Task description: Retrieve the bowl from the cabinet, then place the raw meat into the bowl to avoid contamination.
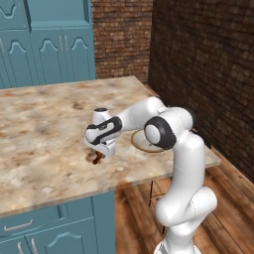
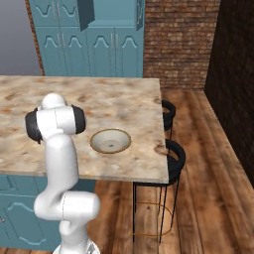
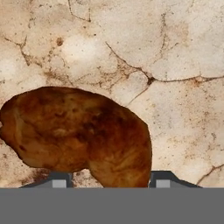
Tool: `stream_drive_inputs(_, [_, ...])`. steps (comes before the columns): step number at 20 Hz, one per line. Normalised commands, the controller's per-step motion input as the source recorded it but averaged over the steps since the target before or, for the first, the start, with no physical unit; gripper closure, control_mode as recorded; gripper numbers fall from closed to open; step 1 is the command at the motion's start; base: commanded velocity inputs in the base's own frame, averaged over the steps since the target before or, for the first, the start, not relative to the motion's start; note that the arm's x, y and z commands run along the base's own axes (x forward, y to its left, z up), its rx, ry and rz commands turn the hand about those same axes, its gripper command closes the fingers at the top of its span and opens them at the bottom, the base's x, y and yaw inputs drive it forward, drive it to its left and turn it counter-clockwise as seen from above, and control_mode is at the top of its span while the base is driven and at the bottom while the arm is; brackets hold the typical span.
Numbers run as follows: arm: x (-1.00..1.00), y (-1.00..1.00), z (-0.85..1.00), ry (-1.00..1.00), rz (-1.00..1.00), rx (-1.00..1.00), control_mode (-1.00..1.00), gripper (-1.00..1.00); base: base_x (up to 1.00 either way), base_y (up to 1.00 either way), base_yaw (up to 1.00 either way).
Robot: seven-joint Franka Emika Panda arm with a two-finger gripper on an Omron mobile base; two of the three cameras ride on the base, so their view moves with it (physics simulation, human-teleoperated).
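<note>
Tool (image 1: 95, 158) fingers straddle the raw meat (image 3: 78, 133) on the marble counter (image 1: 44, 129); grip uncertain; brick walls (image 1: 198, 64).

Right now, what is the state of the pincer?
Pincer: low over the raw meat, a fingertip on each side; whether it grips yet cannot be told.

Bare worktop (image 1: 44, 124) lies open all round the raw meat (image 3: 78, 133) — the bowl (image 2: 110, 141) sits near, unblocked — nothing else on the marble.
</note>
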Motion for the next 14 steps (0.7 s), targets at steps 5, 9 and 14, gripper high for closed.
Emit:
stream_drive_inputs(5, [-0.03,0.04,-0.24,-0.03,0.00,0.02,-1.00,1.00,0.00,0.00,0.00])
stream_drive_inputs(9, [-0.04,0.00,-0.14,-0.03,0.00,0.01,-1.00,1.00,0.00,0.00,0.00])
stream_drive_inputs(14, [-0.09,-0.01,0.10,0.00,0.00,0.00,-1.00,1.00,0.00,0.00,0.00])
